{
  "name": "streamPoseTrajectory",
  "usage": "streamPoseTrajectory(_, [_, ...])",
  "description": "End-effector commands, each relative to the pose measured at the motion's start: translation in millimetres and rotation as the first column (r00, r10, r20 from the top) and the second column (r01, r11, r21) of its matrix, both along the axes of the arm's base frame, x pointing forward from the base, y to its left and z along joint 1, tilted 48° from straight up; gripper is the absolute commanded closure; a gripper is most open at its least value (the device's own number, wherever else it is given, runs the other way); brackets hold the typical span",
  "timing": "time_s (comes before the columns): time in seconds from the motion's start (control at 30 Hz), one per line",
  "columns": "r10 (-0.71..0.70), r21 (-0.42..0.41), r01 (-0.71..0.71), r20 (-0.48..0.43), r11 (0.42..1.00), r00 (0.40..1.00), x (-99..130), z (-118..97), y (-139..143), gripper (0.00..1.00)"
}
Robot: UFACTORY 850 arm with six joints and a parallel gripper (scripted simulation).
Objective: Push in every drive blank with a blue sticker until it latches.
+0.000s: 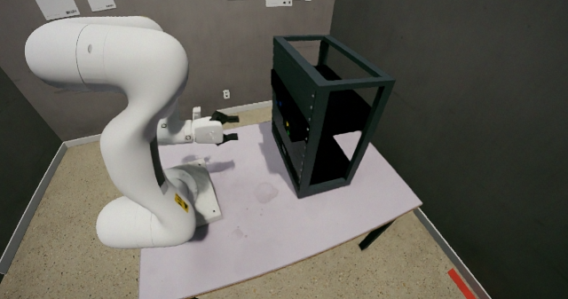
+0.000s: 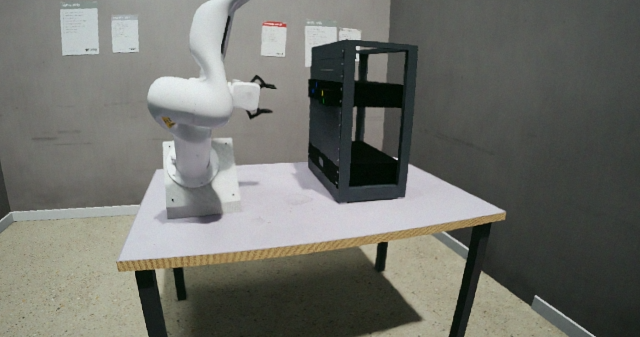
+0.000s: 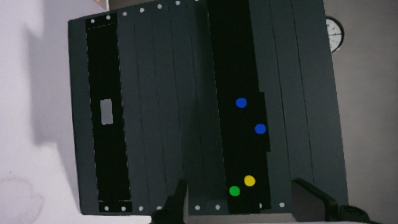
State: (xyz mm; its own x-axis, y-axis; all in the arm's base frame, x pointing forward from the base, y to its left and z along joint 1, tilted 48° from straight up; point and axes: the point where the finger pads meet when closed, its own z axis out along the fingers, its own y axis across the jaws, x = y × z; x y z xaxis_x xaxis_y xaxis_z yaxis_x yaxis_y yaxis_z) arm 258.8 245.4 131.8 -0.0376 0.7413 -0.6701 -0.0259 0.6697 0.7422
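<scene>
- The rack (image 1: pixel 351 84) stands upright on the lilac table (image 1: pixel 266 246), over toward the 3 o'clock side of the top view, front face turned to the arm.
- The gripper (image 1: pixel 229 128) hangs in the air in front of that face, well apart from it, at about the height of the upper dark bay in the exterior view (image 2: pixel 261 98).
- Its fingers are spread all the way and there's nothing between them.
- The wrist view is rolled sideways, so the rack's front (image 3: pixel 165 105) fills the picture with its slats running up and down.
- In the dark upper bay (image 3: pixel 240 65) I can see four round stickers: one blue sticker (image 3: pixel 241 102) near the middle, a second blue sticker (image 3: pixel 260 129) just at its 5 o'clock, then a yellow sticker (image 3: pixel 249 180) and a green sticker (image 3: pixel 234 190) close together toward 6 o'clock.
- The second blue one sits on a blank that looks slightly offset from its neighbour; can't tell how far any of them stick out.
- The other dark bay (image 3: pixel 107 160), at 9 o'clock in the wrist view, has a small grey label (image 3: pixel 106 111) on it.
- The arm's white base plate (image 2: pixel 227 199) sits on the table at 9 o'clock from the rack, well apart.
</scene>
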Motion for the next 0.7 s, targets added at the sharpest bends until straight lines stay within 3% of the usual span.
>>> streamPoseTrajectory(0.0, [0.026, -0.027, -0.025, 0.035, 0.999, 0.999, -6, 7, 5, 0.0])
streamPoseTrajectory(0.67, [0.079, -0.086, -0.07, 0.104, 0.994, 0.991, -19, 21, 14, 0.0])
